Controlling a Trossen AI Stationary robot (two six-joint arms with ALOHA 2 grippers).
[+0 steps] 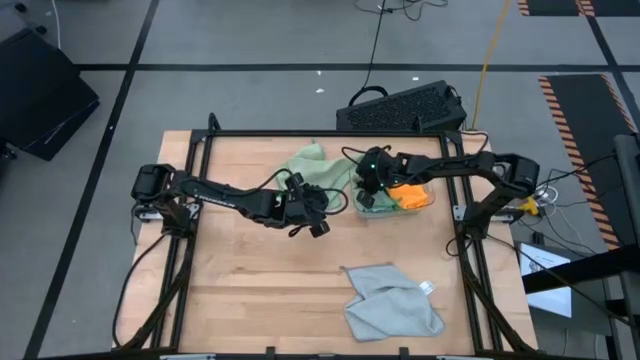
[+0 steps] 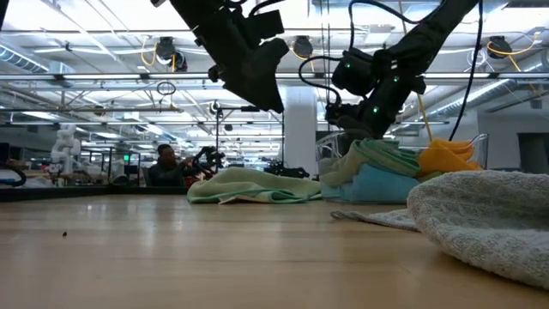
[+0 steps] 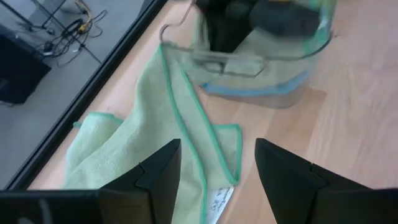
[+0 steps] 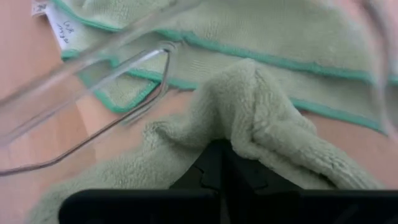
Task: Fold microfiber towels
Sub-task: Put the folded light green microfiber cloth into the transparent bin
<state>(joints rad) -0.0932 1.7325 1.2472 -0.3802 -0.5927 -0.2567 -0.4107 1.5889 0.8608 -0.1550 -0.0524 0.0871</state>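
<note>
One sage towel (image 4: pixel 261 118) pinched in right claw (image 4: pixel 219 163); left claw (image 3: pixel 217 177) spread nearby.

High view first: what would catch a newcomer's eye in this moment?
The two dark arms meet at the table's far middle, where the right tool is shut on a sage towel at a clear tray heaped with orange and blue cloths. The left tool hangs open over another pale green towel spread beside the tray. A crumpled grey towel lies alone at the near edge.
</note>
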